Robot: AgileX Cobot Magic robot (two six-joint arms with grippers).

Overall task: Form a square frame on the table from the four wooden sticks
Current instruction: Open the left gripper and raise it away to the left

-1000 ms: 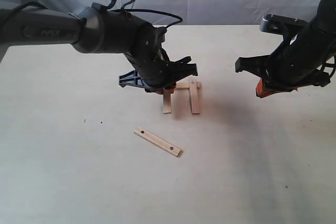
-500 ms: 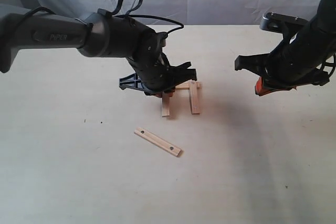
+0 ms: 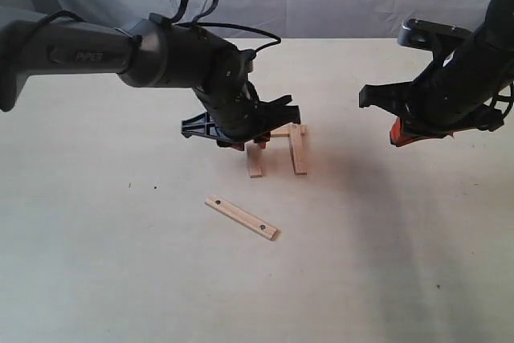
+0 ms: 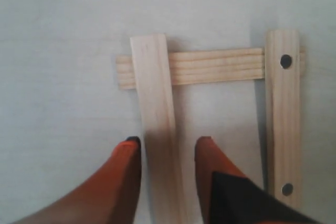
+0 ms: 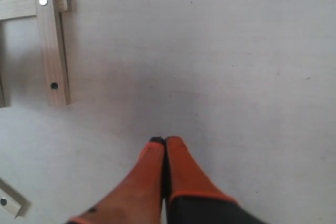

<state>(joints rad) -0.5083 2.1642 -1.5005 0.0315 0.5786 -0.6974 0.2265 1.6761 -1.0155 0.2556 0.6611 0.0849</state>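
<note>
Left hand [image 4: 168, 140] straddles a stick [image 4: 156, 93]
Its fingers [image 4: 123, 171] are spread either side; right hand [image 5: 165, 141] pressed together over the table [image 5: 252, 51].

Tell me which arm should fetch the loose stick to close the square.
Probably left: the left gripper hangs nearer the loose stick, fingers apart; the right gripper sits farther off, fingers shut.

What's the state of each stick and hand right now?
pale wooden cross strip: flat, under both side strips.
plain pale wooden side strip: lapped over one end of the cross strip, slightly skewed.
two-hole pale wooden side strip: lapped over the other end.
loose two-hole pale wooden strip: alone, diagonal, unplaced.
left hand: open, straddling the plain side strip.
right hand: shut, empty.
</note>
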